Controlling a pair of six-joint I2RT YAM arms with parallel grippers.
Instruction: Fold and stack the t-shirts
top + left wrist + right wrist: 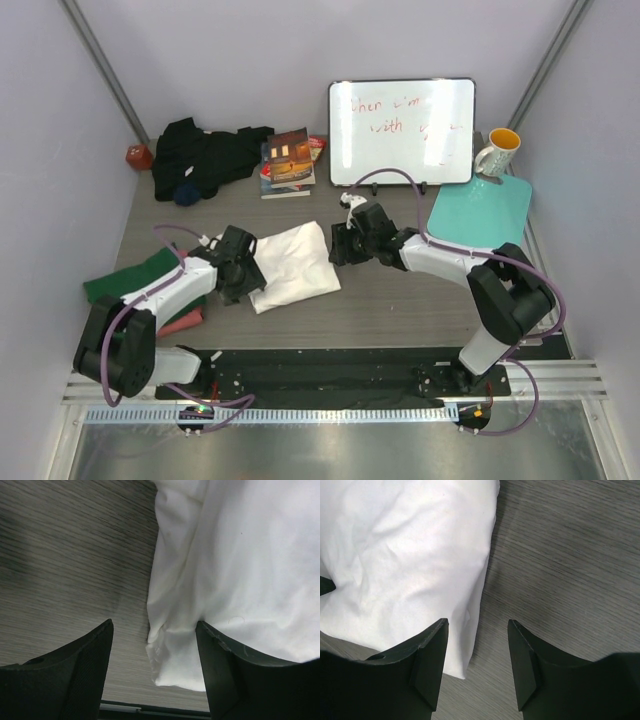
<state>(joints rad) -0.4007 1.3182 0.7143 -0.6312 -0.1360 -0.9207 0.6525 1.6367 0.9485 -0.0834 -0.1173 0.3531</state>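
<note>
White t-shirt (pixel 293 266), folded to a compact rectangle, was seen lying flat on the table (pixel 400 310) between the two grippers. The left gripper (pixel 155 626) and right gripper (pixel 477 622) were each spread above a cloth edge, with nothing pinched. Folding was judged complete. Next, the bundle would need gripping and carrying to the green and pink stack (pixel 135 280) beyond the left gripper's outer side. The mug's (pixel 497 152) contents could not be seen.

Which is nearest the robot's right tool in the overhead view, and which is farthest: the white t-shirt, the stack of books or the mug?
1. White t-shirt: right beside the right tool, just to its left.
2. Books: at the back, a little left of centre.
3. Mug: in the back right corner.
</note>
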